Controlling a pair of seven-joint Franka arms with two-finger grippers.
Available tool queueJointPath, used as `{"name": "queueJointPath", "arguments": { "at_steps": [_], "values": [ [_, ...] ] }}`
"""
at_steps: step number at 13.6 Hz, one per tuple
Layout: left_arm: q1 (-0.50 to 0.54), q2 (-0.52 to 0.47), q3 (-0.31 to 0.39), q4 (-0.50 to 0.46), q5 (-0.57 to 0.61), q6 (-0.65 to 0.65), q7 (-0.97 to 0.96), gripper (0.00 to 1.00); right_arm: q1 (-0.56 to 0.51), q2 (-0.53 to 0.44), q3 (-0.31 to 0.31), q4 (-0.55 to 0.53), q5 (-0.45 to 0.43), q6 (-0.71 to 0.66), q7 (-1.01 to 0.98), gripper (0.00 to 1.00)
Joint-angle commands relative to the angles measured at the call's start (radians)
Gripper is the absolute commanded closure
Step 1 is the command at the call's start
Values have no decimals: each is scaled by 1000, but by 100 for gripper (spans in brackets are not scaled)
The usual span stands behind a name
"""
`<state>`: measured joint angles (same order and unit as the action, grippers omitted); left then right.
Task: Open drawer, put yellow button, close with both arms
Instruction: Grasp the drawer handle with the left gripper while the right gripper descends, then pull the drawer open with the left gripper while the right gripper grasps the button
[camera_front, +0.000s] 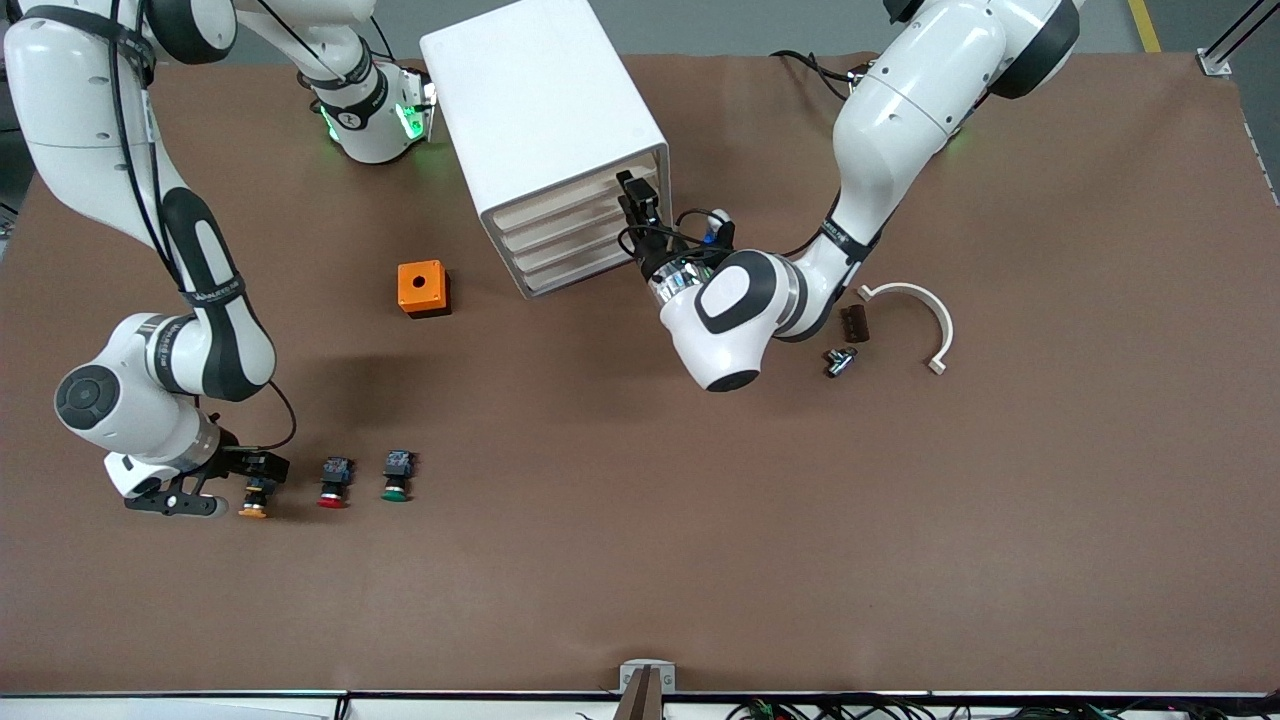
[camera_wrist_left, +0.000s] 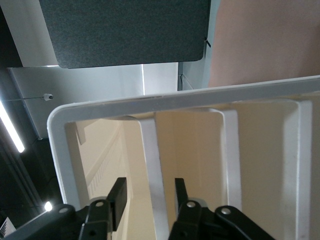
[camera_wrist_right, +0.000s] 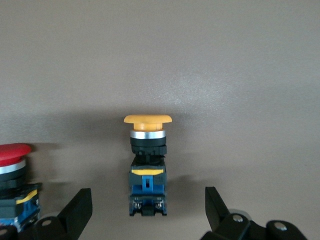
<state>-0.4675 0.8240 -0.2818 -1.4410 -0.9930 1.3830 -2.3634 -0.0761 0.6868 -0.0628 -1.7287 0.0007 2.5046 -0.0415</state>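
The yellow button (camera_front: 253, 497) lies on the brown table near the right arm's end, its cap toward the front camera. My right gripper (camera_front: 255, 470) is low over it and open. In the right wrist view the button (camera_wrist_right: 147, 165) lies between the spread fingers (camera_wrist_right: 80, 210), untouched, and the gripper (camera_wrist_right: 147, 210) is at its blue rear. My left gripper (camera_front: 632, 195) is at the front of the white cabinet (camera_front: 540, 110), at the top drawer (camera_front: 570, 195), which looks shut. In the left wrist view it (camera_wrist_left: 149, 195) is open, with a white strip of the cabinet front between the fingers (camera_wrist_left: 117, 197).
A red-capped button (camera_front: 333, 482) and a green-capped button (camera_front: 397, 475) lie beside the yellow one. An orange box (camera_front: 423, 288) stands beside the cabinet. A white curved bracket (camera_front: 915, 310), a brown piece (camera_front: 853, 323) and a small metal part (camera_front: 840, 360) lie near the left arm.
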Motion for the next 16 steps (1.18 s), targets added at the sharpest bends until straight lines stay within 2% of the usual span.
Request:
{"name": "queueJointPath", "arguments": {
  "at_steps": [1,4,6,7,8,11,13,16],
  "values": [
    [-22,18,3,13,-38,-15,-19,64,-10,34,15,34,4,19,-4,0],
    [-46,26,1,11,-38,-15,-19,74,-13,71,15,61,5,19,-3,0],
    [-59,30,1,11,-38,-15,-16,80,-14,77,17,63,5,17,-4,6],
    [-66,30,1,11,-38,-15,-14,83,-11,77,15,63,5,16,-4,14],
    [-69,30,1,10,-38,-19,-14,85,-10,77,15,63,4,10,-6,26],
    [-68,38,1,11,-39,-19,-19,91,-8,74,17,89,5,-24,-4,71],
    [-59,41,3,11,-39,-19,-20,92,-8,73,17,127,5,-94,-1,95],
    [-28,46,6,14,-41,-19,-20,93,-7,59,17,158,28,-170,3,100]
  ]
}}
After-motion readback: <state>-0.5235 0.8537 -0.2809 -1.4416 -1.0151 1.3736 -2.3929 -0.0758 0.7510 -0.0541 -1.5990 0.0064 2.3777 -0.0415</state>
